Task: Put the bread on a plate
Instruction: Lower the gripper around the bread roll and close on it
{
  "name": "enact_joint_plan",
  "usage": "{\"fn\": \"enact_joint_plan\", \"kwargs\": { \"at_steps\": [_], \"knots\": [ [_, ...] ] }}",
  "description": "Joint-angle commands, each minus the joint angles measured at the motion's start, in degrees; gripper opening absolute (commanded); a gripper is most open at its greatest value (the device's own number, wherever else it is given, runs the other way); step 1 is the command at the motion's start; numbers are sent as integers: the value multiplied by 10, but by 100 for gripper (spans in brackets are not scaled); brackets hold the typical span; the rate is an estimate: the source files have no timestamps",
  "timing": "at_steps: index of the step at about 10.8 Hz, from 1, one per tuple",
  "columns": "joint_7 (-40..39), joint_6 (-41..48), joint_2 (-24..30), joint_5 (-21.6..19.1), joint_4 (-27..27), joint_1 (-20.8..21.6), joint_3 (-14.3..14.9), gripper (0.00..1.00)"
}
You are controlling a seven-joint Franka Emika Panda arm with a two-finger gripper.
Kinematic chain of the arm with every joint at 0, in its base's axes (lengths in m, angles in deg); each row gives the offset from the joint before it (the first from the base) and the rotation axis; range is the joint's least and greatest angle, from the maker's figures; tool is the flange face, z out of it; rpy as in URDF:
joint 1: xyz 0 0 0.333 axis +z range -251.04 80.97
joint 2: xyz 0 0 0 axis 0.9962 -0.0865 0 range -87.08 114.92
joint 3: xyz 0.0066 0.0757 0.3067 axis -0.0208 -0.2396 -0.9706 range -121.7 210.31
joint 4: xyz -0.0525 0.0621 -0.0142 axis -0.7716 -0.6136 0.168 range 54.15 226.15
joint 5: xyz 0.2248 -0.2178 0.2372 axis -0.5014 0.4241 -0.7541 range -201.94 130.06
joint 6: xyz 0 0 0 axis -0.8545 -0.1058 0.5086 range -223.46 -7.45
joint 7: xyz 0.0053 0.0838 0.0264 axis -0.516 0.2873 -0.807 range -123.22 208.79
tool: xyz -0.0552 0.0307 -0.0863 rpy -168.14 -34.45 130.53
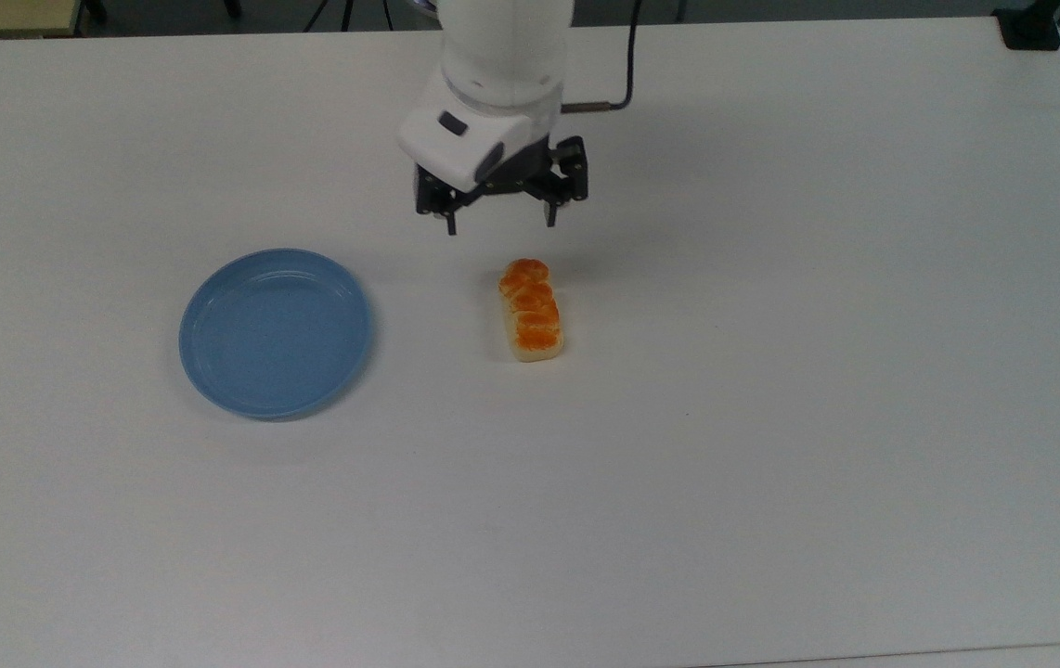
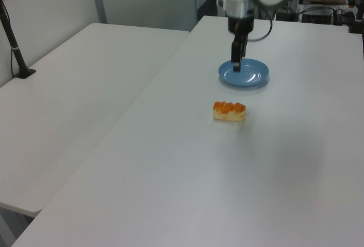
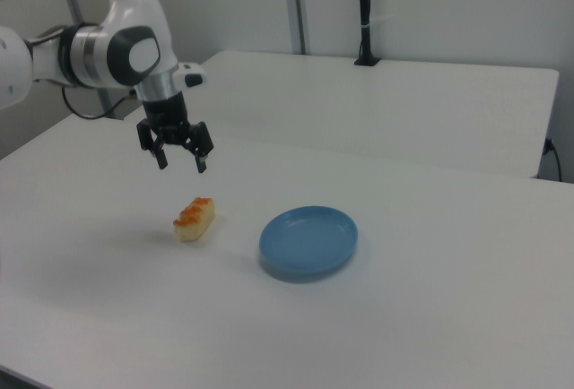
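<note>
The bread [image 1: 531, 310] is a small orange-topped loaf with cream sides, lying on the white table near its middle; it also appears in the left view [image 2: 230, 111] and the right view [image 3: 195, 218]. The light-blue plate [image 1: 276, 332] sits bare to the top view's left of it, seen again in the left view [image 2: 244, 72] and the right view [image 3: 308, 241]. My gripper [image 1: 500, 223] hangs open in the air just beyond the loaf's far end, holding nothing. It stands above the table in the right view [image 3: 182, 164] and shows edge-on in the left view [image 2: 236, 65].
The white table [image 1: 771, 417] carries just the loaf and plate. A second white table [image 2: 74, 99] adjoins it on the left view's left, with a black post [image 2: 14, 48] clamped at its edge. A black clamp [image 1: 1031, 28] sits at the top view's far right corner.
</note>
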Motion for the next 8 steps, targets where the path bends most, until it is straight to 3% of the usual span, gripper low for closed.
{"fn": "enact_joint_plan", "kwargs": {
  "at_steps": [1, 7, 8],
  "knots": [
    [35, -51, -59, 6, -3, 35, 5, 100],
    [38, -100, -120, 24, 10, 33, 5, 100],
    [38, -113, -120, 25, 22, 33, 5, 88]
  ]
}}
